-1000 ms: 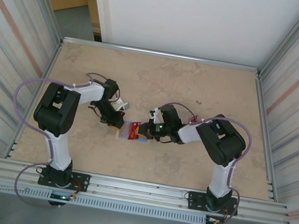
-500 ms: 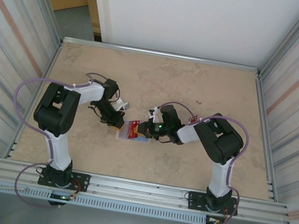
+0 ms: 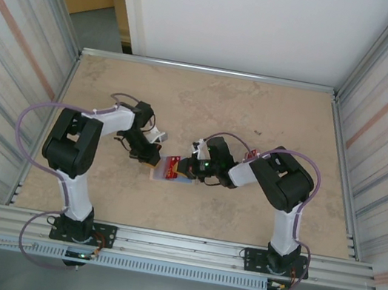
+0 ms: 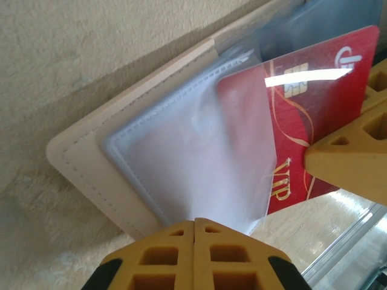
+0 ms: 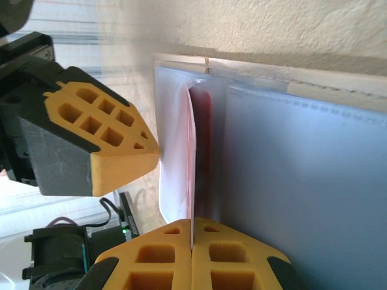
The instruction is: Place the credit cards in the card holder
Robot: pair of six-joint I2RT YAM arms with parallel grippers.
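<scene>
The beige card holder [image 4: 78, 163] lies open on the table, its pale blue-lavender pocket [image 4: 187, 151] facing up. A red credit card [image 4: 302, 121] with a chip and gold "VIP" lettering sits partly inside that pocket. My right gripper [image 5: 192, 225] is shut on the card's [image 5: 199, 133] outer edge, and one of its yellow fingers [image 4: 351, 163] shows in the left wrist view. My left gripper [image 4: 195, 222] is shut, its tips against the pocket's near edge. From above, the left gripper [image 3: 154, 157] and the right gripper [image 3: 185, 167] flank the card [image 3: 173, 164] and the holder [image 3: 158, 175].
A clear plastic pocket of the holder lies on the right arm's side. Metal rails [image 3: 207, 70] and ribbed side walls [image 3: 9, 82] frame the tan tabletop [image 3: 260, 111]. Open table lies toward the back and on both sides.
My right gripper has moved a little to the left with the red card, sliding it further over the holder. The left arm has stayed in place.
</scene>
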